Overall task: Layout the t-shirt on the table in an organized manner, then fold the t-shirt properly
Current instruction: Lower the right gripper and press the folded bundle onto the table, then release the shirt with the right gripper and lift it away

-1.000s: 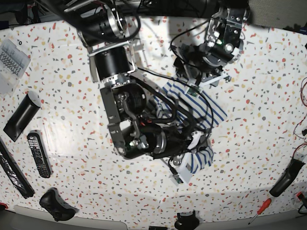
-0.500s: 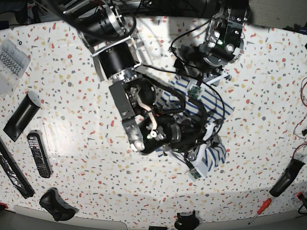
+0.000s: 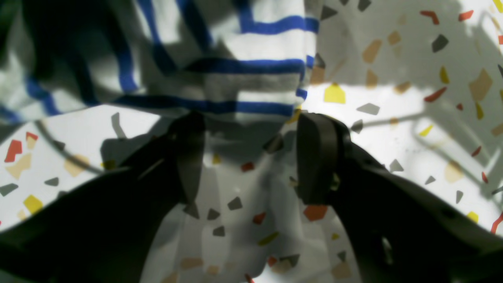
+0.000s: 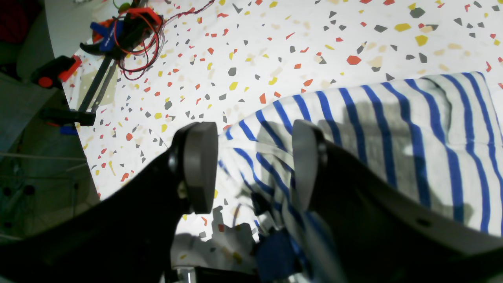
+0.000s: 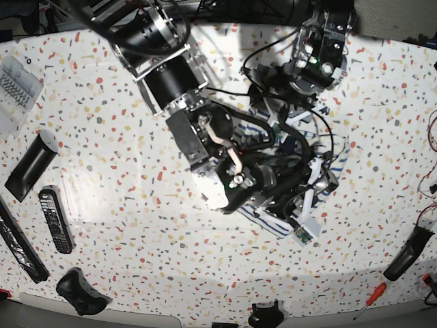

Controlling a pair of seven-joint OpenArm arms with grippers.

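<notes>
Striped cloth fills part of what I see: the t-shirt [image 5: 326, 162] lies bunched near the middle of the bench [image 5: 123, 198], largely hidden in the base view beneath my two arms. My left gripper [image 3: 251, 157] hangs low over the speckled surface with its jaws standing well apart, and nothing sits between them; a hemmed edge of the t-shirt [image 3: 243, 74] lies just beyond the fingertips [image 3: 318, 157], close to them but not caught. My right gripper [image 4: 251, 173] is also parted, its grey pads [image 4: 200, 173] set wide, and it has hold of nothing that I can make out; the t-shirt [image 4: 393, 129] spreads under and past the far pad, with a rumpled fold showing in the gap between the pads. Toward the corner of the bench [image 4: 275, 43] in the right wrist view lies a tangle of red wires [image 4: 135, 37] with a black clamp [image 4: 59, 70]. Along the left side and bottom edge of the base view rest a remote [image 5: 54, 220], a black controller [image 5: 80, 290] and a red-handled screwdriver [image 5: 370, 299].
</notes>
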